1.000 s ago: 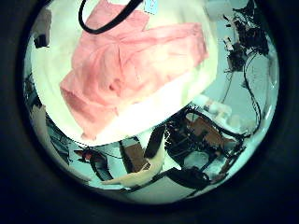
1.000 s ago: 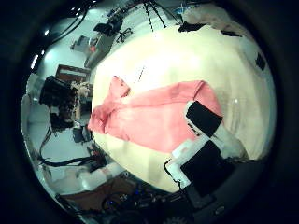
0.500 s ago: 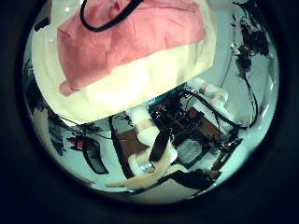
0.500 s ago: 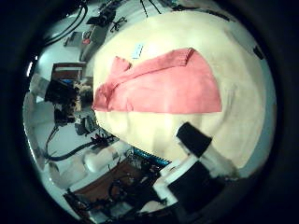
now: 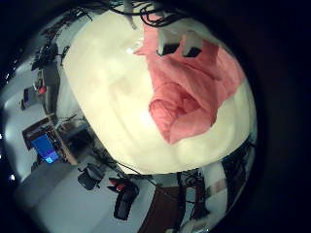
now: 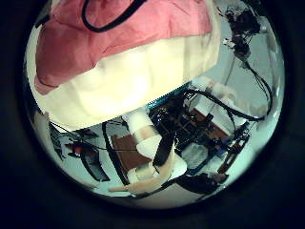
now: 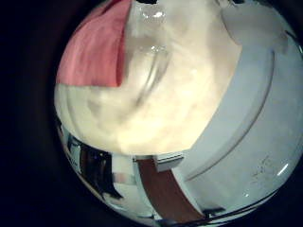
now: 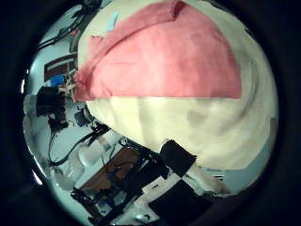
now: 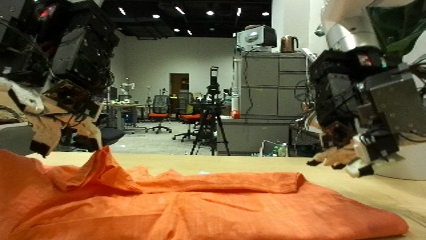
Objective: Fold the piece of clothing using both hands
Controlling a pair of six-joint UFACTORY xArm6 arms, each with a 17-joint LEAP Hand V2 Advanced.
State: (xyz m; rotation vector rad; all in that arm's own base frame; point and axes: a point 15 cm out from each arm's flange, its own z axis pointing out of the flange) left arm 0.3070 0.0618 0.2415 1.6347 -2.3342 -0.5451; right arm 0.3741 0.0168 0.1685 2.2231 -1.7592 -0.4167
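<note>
With the garment (image 9: 173, 205) lying spread and rumpled on the bench (image 9: 386, 195), and the left hand (image 9: 60, 70) and right hand (image 9: 360, 105) both above it holding nothing with fingers loosely extended, the step in hand is judged to be the descent: lower each hand onto a matching edge or corner, pinch a single layer, and lift both evenly. The outside view shows both hands clear of the cloth; the left little-finger palm view shows a bunched fold (image 5: 180, 112) needing smoothing.
</note>
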